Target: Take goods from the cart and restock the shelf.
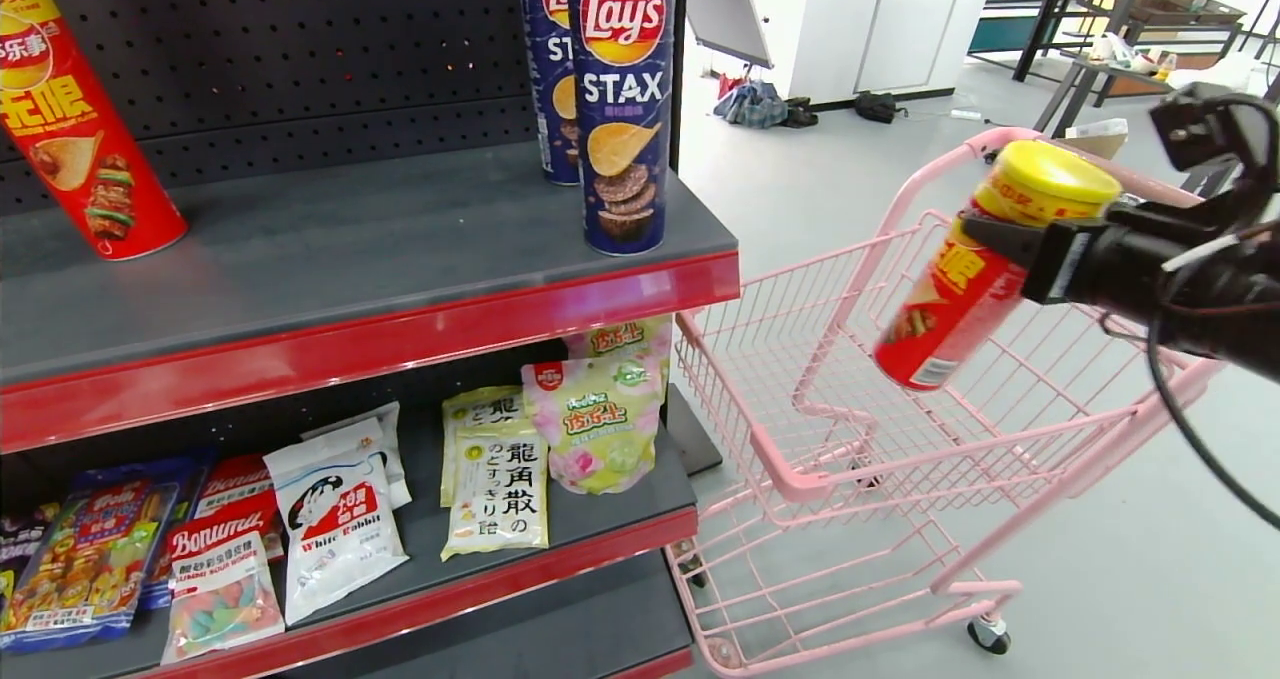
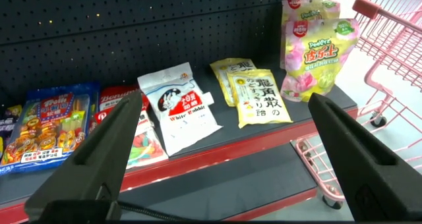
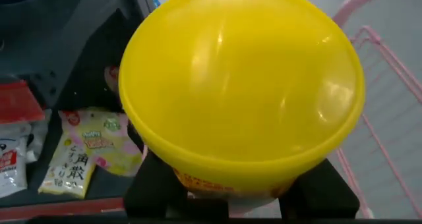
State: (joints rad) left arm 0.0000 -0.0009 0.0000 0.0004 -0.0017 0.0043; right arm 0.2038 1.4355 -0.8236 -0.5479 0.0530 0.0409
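In the head view, a shelved red canister (image 1: 85, 129) stands at the left of the upper shelf board (image 1: 380, 259), and two blue chip canisters (image 1: 622, 109) stand at its right edge. Snack bags (image 1: 340, 519) lie on the lower board. The pink cart (image 1: 880, 459) stands just beside the shelf's right end. The right gripper (image 1: 1000, 244) comes in from the right, clamped on a tilted red chip canister (image 1: 945, 304) above the cart basket.

In the left wrist view, the left gripper (image 2: 224, 151) faces the lower board with its fingers (image 2: 99, 158) spread wide and nothing between them. A white candy bag (image 2: 179, 105) and a pink pouch (image 2: 316, 53) lie beyond.

In the right wrist view, the canister's yellow lid (image 3: 241, 79) sits close up, with black fingers pressing both sides beneath it.
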